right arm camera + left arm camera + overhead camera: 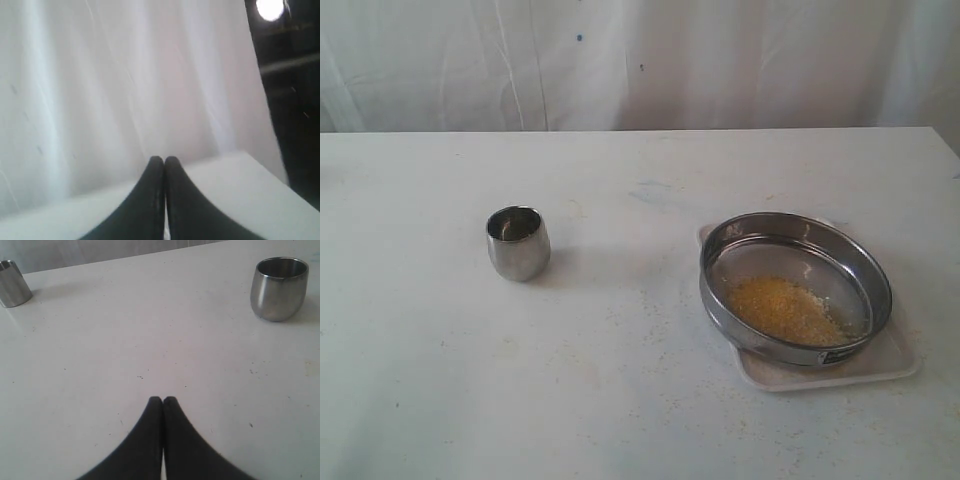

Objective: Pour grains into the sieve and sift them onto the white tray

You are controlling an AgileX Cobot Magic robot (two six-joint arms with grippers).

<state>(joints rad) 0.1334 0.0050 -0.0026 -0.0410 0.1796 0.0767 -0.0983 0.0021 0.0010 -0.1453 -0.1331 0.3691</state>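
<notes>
The left claw (163,401) is closed, its two black fingers pressed together with nothing between them. It hangs low over the bare white desk (620,400). A shiny cup (518,242) stands upright, left of the middle of the desk. Near the right edge, the sieve (716,305) sits on the tray (890,362), which peeks out under it on the front and right. The grains (785,310) lie in a yellow heap inside the sieve, with some paler bits beside them. The right claw (164,161) is closed and empty too, up in the air and pointing at the curtain (100,100) past a desk corner.
</notes>
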